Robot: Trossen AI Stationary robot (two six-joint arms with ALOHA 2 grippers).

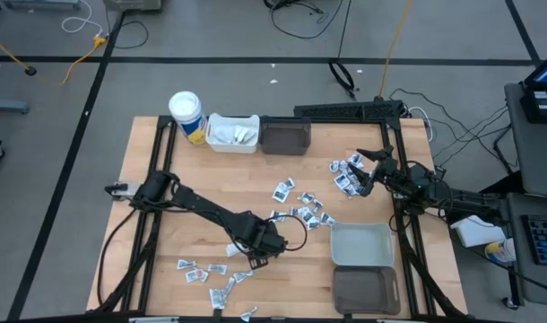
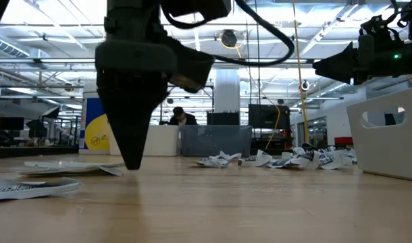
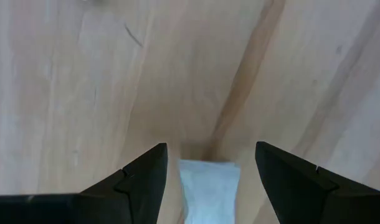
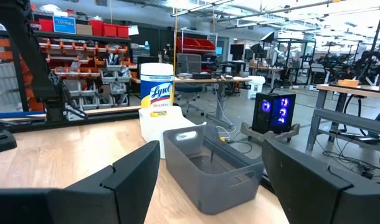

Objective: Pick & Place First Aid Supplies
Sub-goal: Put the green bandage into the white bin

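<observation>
White packet (image 3: 207, 186) is framed by the open left gripper (image 3: 209, 180); right gripper (image 4: 209, 180) is held open above the table (image 1: 166, 224).

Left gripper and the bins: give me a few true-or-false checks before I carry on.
1. The left gripper is open, with a white packet between its fingers. True.
2. The left gripper is lifted high above the table. False: in the low view its tip is down at the wood.
3. The white bin at the far edge already holds packets. True.
4. The right gripper is over the light grey bin. False: it is over the packet cluster near the right side, apart from that bin.
5. The light grey bin holds several packets. False: it looks empty.
</observation>
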